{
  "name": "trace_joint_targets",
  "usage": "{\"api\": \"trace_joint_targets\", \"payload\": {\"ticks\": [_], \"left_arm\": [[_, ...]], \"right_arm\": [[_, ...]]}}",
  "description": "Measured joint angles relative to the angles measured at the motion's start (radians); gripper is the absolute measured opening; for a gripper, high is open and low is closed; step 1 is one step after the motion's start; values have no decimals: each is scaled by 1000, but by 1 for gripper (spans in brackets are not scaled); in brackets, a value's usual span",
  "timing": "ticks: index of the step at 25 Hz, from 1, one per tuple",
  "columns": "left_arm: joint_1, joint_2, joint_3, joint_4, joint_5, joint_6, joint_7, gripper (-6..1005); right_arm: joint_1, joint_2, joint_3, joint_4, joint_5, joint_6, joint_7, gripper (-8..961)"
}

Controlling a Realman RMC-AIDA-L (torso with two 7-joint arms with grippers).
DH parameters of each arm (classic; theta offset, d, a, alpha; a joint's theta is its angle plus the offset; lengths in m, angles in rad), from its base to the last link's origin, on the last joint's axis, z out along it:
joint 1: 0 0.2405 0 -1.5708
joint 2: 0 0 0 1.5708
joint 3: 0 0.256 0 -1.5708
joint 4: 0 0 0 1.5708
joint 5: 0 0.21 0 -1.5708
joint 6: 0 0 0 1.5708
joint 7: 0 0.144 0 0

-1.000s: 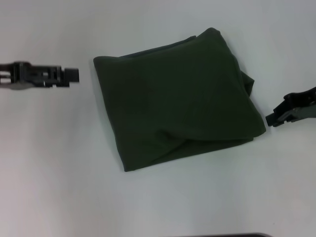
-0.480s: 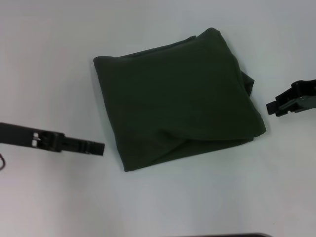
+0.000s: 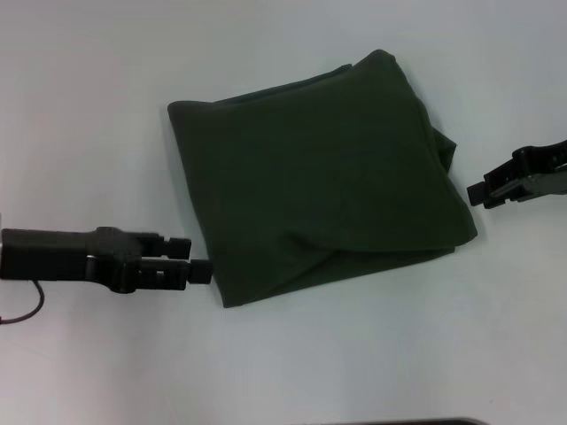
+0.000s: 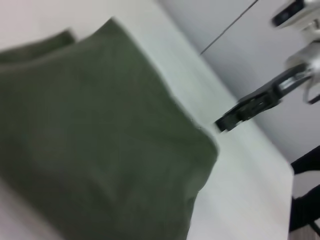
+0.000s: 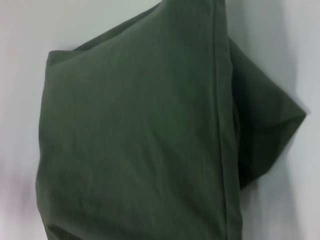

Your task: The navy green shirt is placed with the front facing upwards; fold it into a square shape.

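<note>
Left tool [image 3: 200, 270], tips apart, nears the navy green shirt [image 3: 319, 186] at lower left to tidy it; the state of the right tool [image 3: 478, 194] is unclear.

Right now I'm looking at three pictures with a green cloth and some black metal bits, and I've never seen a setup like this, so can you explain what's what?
It is a robot with two arms, each ending in a claw. One picture comes from a camera on its head, looking down at a white table. The other two come from cameras on its wrists.

The green cloth is a shirt, folded into a rough square and lying flat. A bit of fabric sticks out from under its right edge.

The left claw sits at the shirt's near left corner, still a little above it. The right claw is beside the right edge, clear of the cloth. It also shows in the left wrist picture. Neither claw holds anything.
</note>
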State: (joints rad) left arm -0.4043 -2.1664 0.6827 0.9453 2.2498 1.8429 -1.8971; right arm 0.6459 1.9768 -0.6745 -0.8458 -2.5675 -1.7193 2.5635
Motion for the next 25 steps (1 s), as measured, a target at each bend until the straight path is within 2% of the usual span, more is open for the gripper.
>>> {"api": "trace_joint_targets", "payload": {"ticks": [4, 7, 13, 17, 25], "left_arm": [[67, 3, -4, -4, -148, 12, 174, 724], [92, 4, 1, -61, -171, 0, 339, 723], [106, 5, 1, -246, -158, -4, 636, 719], [118, 1, 5, -312, -157, -34, 754, 716], [93, -3, 4, -487, -166, -206, 974, 708]], "right_arm": [[4, -4, 4, 1, 3, 10, 7, 277], [6, -7, 17, 2, 3, 12, 7, 277], [10, -8, 37, 2, 4, 12, 7, 276], [14, -9, 38, 2, 5, 15, 6, 276], [12, -9, 40, 2, 6, 18, 6, 277]]}}
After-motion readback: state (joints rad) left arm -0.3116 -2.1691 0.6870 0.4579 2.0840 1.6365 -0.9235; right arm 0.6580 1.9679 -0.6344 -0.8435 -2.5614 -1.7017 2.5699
